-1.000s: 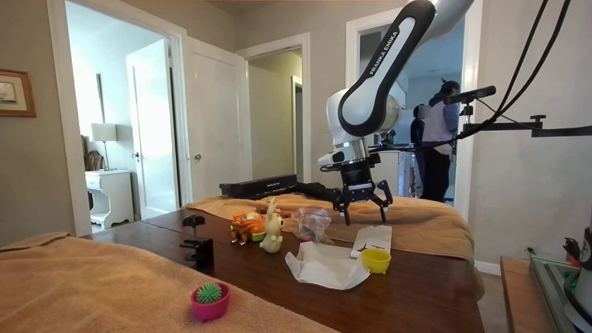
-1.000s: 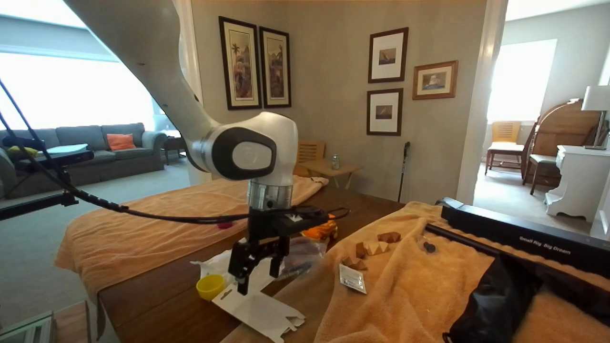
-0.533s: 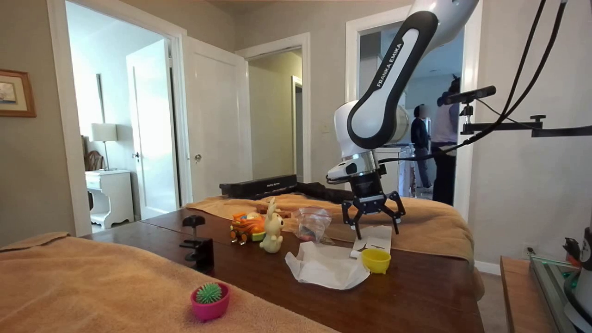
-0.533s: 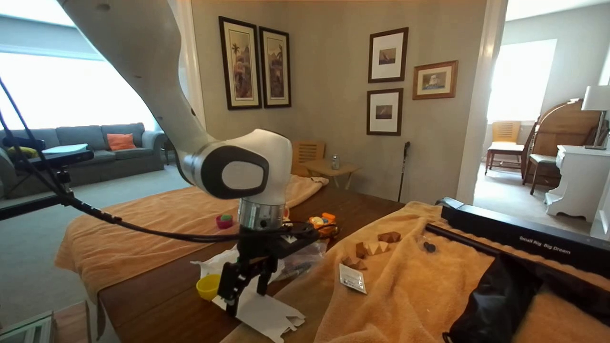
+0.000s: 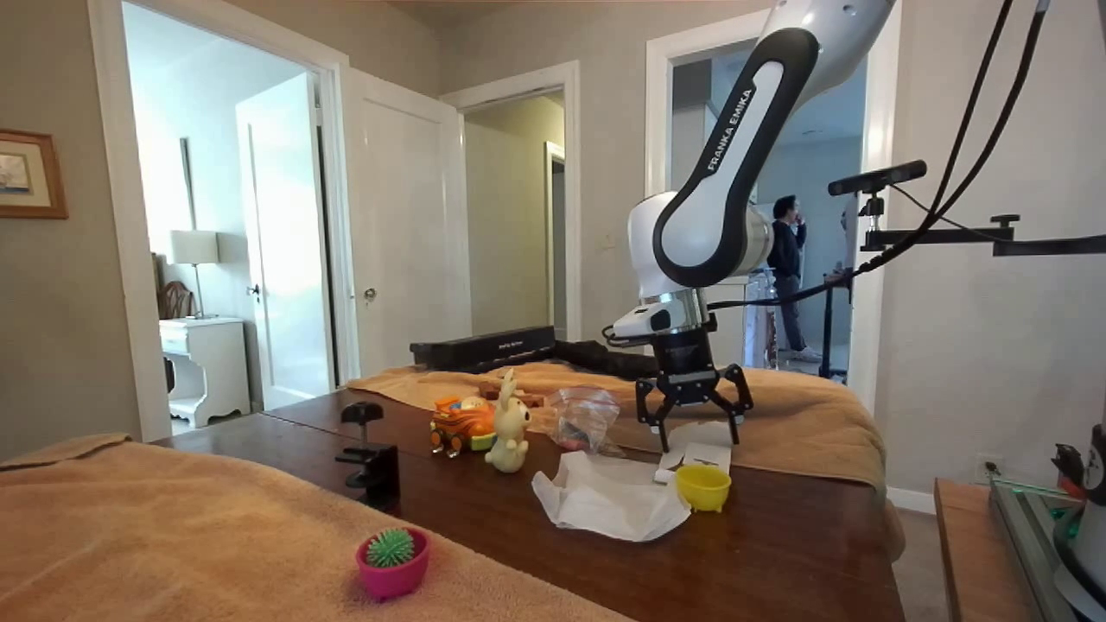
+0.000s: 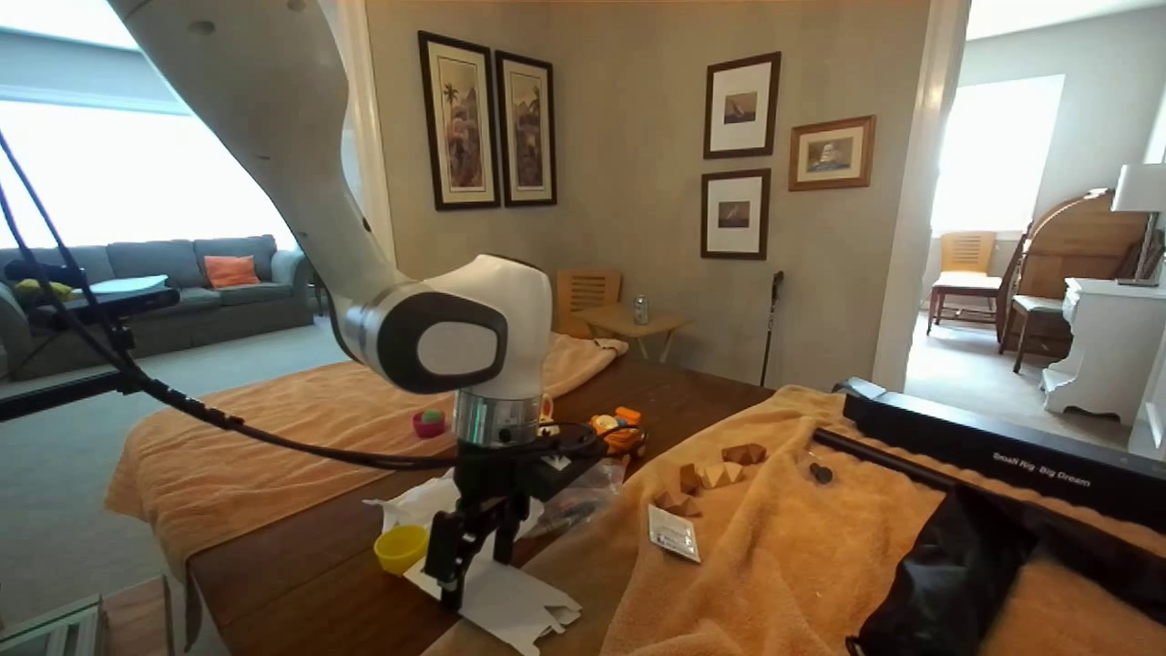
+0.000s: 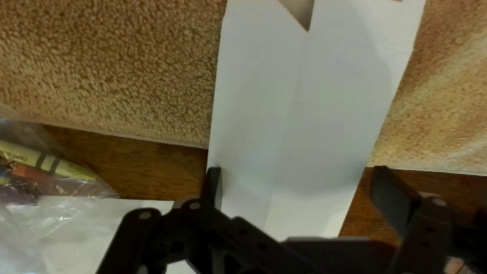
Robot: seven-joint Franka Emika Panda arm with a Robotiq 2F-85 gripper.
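My gripper [image 5: 700,442] is open and low over a flat white cardboard piece [image 6: 515,609]. It also shows in an exterior view [image 6: 477,579]. In the wrist view the fingers [image 7: 299,180] stand on either side of the cardboard [image 7: 300,106]. The left finger overlaps or touches its left edge. The right finger is apart from it, over dark wood. A yellow cup [image 5: 702,489] stands just beside the gripper in both exterior views. White crumpled paper [image 5: 609,501] lies next to the cup. A clear bag [image 5: 585,416] with crayons [image 7: 49,163] lies on the other side.
A pale rabbit figure [image 5: 510,432], an orange toy car [image 5: 467,423] and a black clamp [image 5: 371,462] stand on the dark table [image 5: 778,553]. A pink pot [image 5: 393,577] sits on a towel. Wooden pieces [image 6: 720,474], a packet [image 6: 674,533] and a black box [image 6: 1002,465] lie on another towel.
The open gripper has come down onto the level of the cardboard, shifting a little sideways. The cardboard looks slightly shifted or bent. A person in the doorway has moved out of view.
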